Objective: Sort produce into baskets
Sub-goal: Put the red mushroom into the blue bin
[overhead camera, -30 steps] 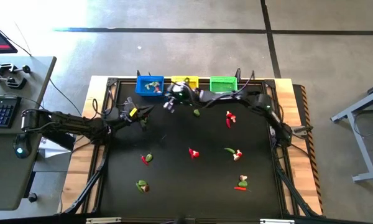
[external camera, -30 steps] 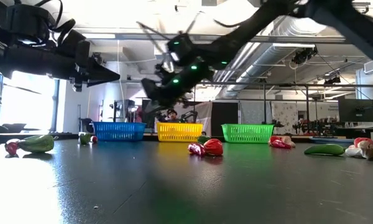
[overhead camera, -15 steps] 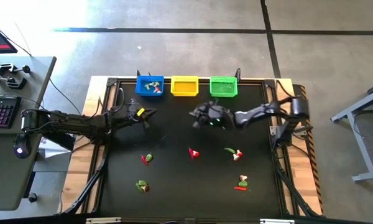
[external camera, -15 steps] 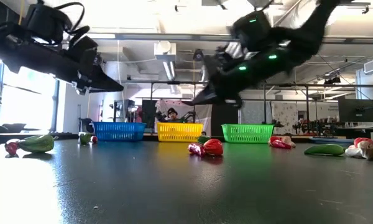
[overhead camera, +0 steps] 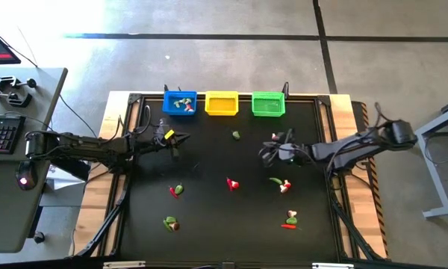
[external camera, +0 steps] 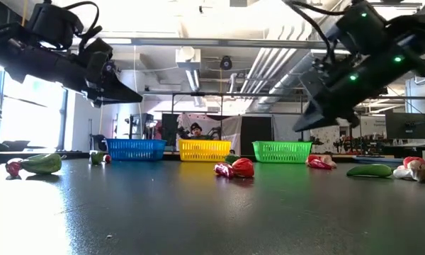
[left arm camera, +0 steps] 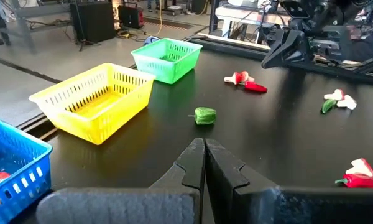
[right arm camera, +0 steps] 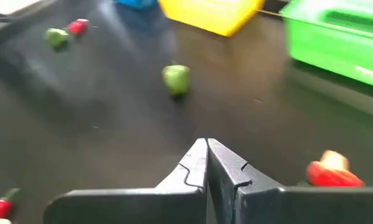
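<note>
Three baskets stand in a row at the table's far edge: blue [overhead camera: 180, 104] with a few pieces inside, yellow [overhead camera: 222, 104] and green [overhead camera: 268, 104]. Small produce lies scattered on the black table: a green piece [overhead camera: 236, 135], a red one [overhead camera: 231, 183], a green and white one [overhead camera: 281, 183] and others nearer the front. My left gripper [overhead camera: 175, 138] hovers shut near the blue basket, holding nothing. My right gripper [overhead camera: 263, 153] hovers shut right of centre, above the table, next to a red and white piece [right arm camera: 332, 171].
More produce lies at the front left [overhead camera: 169, 223], left of centre [overhead camera: 177, 190] and at the front right [overhead camera: 290, 219]. A desk with a keyboard [overhead camera: 0, 134] stands left of the table. A green piece lies between the two grippers.
My right gripper has swung from beside the blue and yellow baskets toward the table's right edge and somewhat nearer, rolling as it went and staying shut. My left gripper has tipped its fingers slightly downward in place.
</note>
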You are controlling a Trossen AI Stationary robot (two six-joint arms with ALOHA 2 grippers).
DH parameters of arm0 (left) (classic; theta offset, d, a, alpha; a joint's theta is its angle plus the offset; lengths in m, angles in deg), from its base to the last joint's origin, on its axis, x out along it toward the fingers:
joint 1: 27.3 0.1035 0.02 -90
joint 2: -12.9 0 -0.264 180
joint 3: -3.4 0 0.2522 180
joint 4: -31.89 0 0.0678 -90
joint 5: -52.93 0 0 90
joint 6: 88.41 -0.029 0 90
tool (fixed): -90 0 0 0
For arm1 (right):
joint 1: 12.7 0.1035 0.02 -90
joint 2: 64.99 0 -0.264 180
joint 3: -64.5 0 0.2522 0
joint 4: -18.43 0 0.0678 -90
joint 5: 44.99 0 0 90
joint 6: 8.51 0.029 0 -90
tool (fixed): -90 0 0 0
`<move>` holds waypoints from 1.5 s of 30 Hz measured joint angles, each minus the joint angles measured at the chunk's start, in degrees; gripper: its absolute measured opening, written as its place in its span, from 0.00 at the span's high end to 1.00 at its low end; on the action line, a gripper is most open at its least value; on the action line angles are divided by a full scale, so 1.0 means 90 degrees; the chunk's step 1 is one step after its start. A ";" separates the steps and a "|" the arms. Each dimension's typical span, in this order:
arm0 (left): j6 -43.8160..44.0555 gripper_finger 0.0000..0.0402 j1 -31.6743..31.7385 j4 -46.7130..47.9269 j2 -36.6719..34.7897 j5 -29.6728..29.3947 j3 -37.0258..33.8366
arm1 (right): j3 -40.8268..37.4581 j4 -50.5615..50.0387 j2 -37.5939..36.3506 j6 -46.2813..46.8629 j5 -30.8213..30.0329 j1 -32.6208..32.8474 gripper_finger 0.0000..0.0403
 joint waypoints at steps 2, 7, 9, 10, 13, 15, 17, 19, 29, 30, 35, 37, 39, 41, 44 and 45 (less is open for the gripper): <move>-0.0002 1.00 0.0000 0.0013 0.0000 0.0000 0.0000 | -0.0071 -0.0615 -0.0247 0.0193 0.0008 -0.0026 1.00; -0.0004 1.00 0.0000 0.0018 0.0000 0.0000 0.0000 | -0.0079 -0.2134 -0.0596 0.1223 -0.0028 -0.0062 1.00; -0.0011 1.00 0.0000 0.0018 0.0000 -0.0001 0.0000 | -0.0079 -0.2603 -0.0620 0.1581 -0.0028 -0.0046 0.98; -0.0030 1.00 0.0000 0.0016 0.0000 -0.0002 0.0000 | -0.0079 -0.2771 -0.0620 0.1729 -0.0028 -0.0038 0.96; -0.0122 1.00 0.0000 -0.0010 0.0000 0.0017 0.0000 | -0.0079 -0.3155 -0.0596 0.1996 -0.0029 -0.0039 0.89; -0.0197 1.00 0.0000 -0.0046 0.0000 0.0019 0.0000 | -0.0079 -0.3269 -0.0568 0.2005 -0.0075 -0.0087 0.83; -0.0318 1.00 0.0000 -0.0062 0.0000 0.0019 0.0000 | -0.0079 -0.3293 -0.0556 0.1948 -0.0095 -0.0158 0.78; -0.0402 1.00 0.0000 -0.0065 0.0000 0.0019 0.0000 | -0.0079 -0.3259 -0.0516 0.1843 -0.0093 -0.0244 0.74; -0.0400 1.00 0.0000 -0.0065 0.0000 0.0019 0.0000 | -0.0076 -0.2829 -0.0159 0.1087 0.0470 -0.0943 0.72; -0.0400 1.00 0.0000 -0.0065 0.0000 0.0019 0.0000 | -0.0076 -0.2765 -0.0111 0.0989 0.0501 -0.1012 0.72; -0.0378 1.00 0.0000 -0.0070 0.0000 0.0007 0.0000 | -0.0072 -0.2630 0.0144 0.0706 0.0746 -0.1335 0.78; -0.0349 1.00 0.0000 -0.0070 0.0000 0.0003 0.0000 | -0.0059 -0.2538 0.0229 0.0543 0.0839 -0.1423 0.83; -0.0349 1.00 0.0000 -0.0087 0.0000 -0.0002 -0.0006 | -0.0055 -0.2461 0.0274 0.0394 0.0856 -0.1467 0.89; -0.0346 1.00 0.0000 -0.0264 -0.0002 -0.0002 -0.0074 | -0.0057 -0.2459 0.0259 0.0299 0.0837 -0.1476 0.96; -0.0335 1.00 0.0002 -0.0686 -0.0002 0.0189 -0.0276 | -0.0066 -0.2503 0.0134 0.0135 0.0864 -0.1469 0.98; -0.0310 1.00 0.0002 -0.0802 0.0000 0.0311 -0.0330 | -0.0071 -0.2547 0.0067 0.0110 0.0907 -0.1447 0.97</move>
